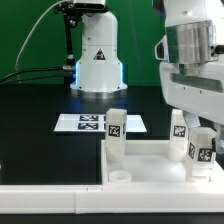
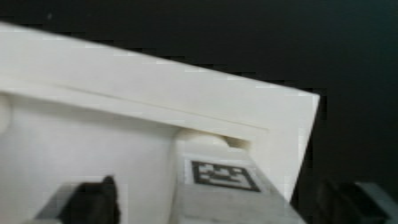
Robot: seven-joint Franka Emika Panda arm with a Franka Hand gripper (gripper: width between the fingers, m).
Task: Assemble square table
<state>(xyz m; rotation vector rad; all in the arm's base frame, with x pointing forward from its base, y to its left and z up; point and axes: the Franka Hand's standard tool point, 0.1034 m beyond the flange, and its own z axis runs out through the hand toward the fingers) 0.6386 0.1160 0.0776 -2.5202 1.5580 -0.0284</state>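
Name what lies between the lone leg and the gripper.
Another upright leg stands on the slab between that leg and the gripper; the exterior view shows it.

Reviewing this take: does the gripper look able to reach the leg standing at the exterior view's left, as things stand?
Probably yes. That leg stands upright and alone at a corner of the table top, with nothing above it. The gripper is open, its fingers either side of another leg.

White arm reaching down at the exterior view's right, wrist pointing straight downward, claw hanging low over the table, jaws standing wide apart, dark fingers showing at both sides of the wrist view
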